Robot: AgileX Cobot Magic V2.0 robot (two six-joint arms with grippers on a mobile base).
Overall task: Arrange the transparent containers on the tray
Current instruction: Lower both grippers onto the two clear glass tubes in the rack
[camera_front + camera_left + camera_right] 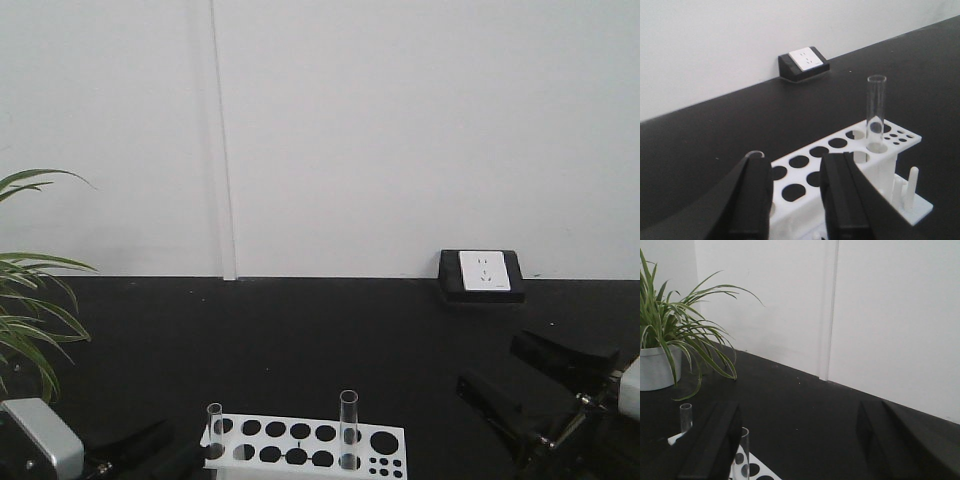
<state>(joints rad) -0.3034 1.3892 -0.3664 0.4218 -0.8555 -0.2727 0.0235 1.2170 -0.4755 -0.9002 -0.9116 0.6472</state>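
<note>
Two clear glass test tubes stand upright in a white rack (300,445): a left tube (215,428) and a right tube (348,428). My left gripper (185,452) is low at the rack's left end and is open. In the left wrist view its fingers (756,195) straddle the rack (805,172), with only the near tube's rim (756,153) peeking over the left finger. The far tube (876,112) stands apart. My right gripper (492,364) hovers wide open to the right of the rack, holding nothing. Both tubes (686,416) (744,452) show past its left finger (715,440). The yellow tray is out of view.
The black tabletop (300,340) runs back to a white wall. A white power socket in a black housing (482,273) sits at the back right. A potted plant (665,340) in a pale pot stands at the table's left side.
</note>
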